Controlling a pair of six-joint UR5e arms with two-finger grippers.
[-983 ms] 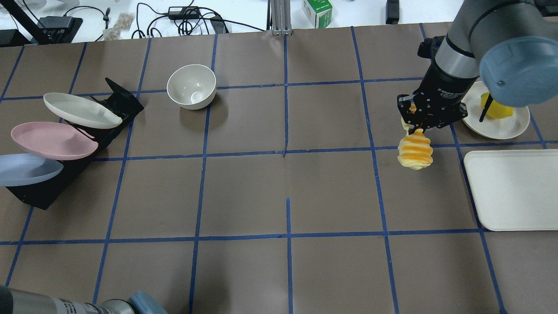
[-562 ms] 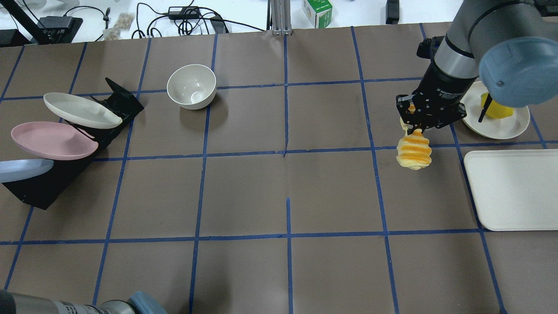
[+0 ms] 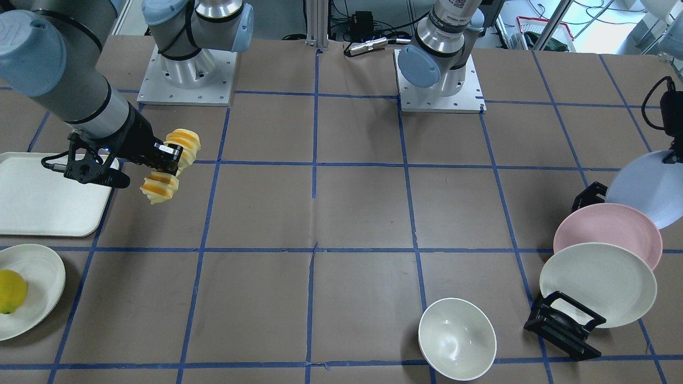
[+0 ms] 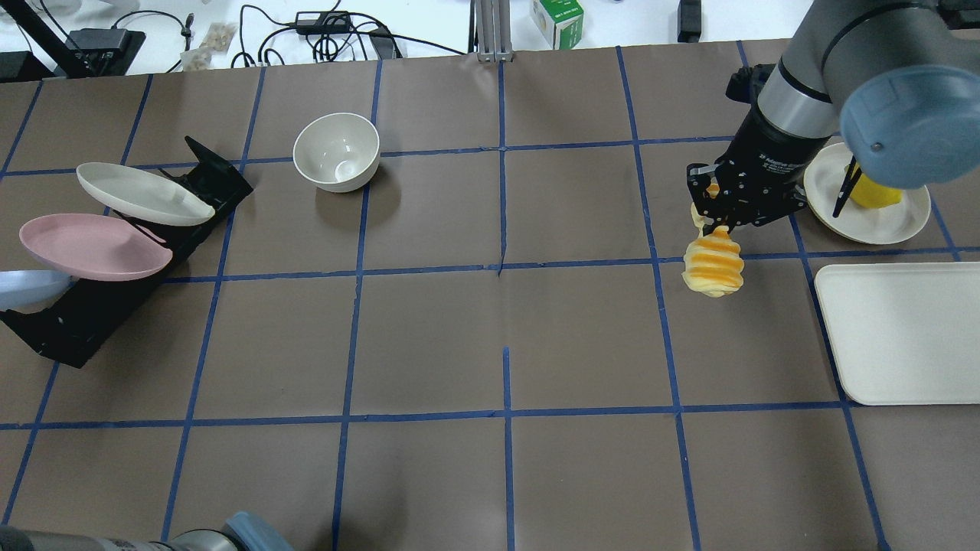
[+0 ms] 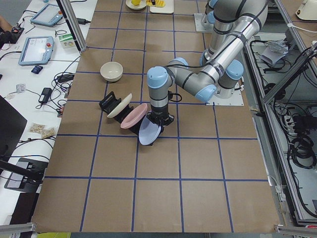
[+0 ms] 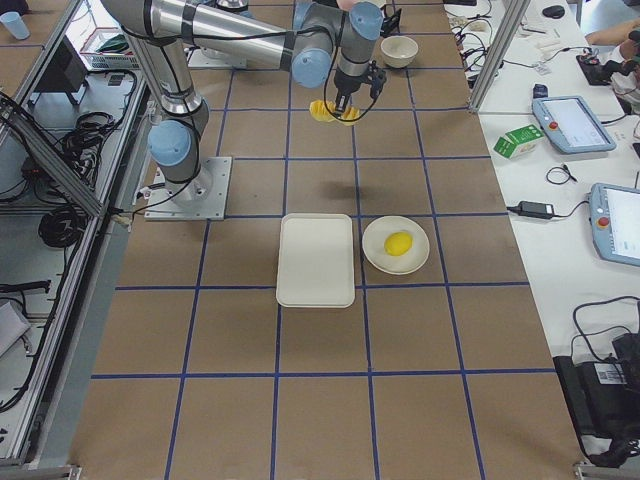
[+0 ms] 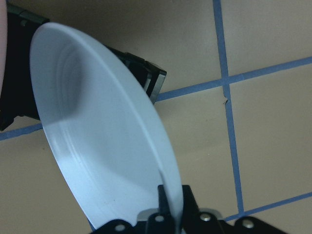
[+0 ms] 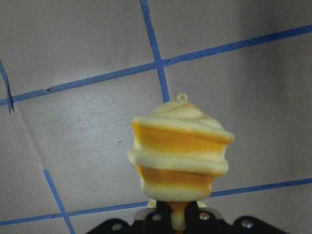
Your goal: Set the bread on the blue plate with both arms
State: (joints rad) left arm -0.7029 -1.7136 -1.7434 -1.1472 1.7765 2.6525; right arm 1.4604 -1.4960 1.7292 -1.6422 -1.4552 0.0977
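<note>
Right gripper (image 4: 718, 227) was clamped on the bread (image 4: 713, 268) at mid-length, loaf held above the table (image 4: 582, 344) on the right (ends stuck out both sides). Left gripper (image 7: 171, 209) pinched the blue plate (image 7: 97, 146) by its rim, plate tilted beside the rack (image 4: 84, 325), far left.

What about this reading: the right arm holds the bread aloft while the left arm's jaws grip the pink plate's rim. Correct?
Wrong plate. The left gripper has its jaws on the rim of the blue plate; the pink plate sits untouched in the rack. The left wrist view shows it. The right gripper does hold the bread aloft.
</note>
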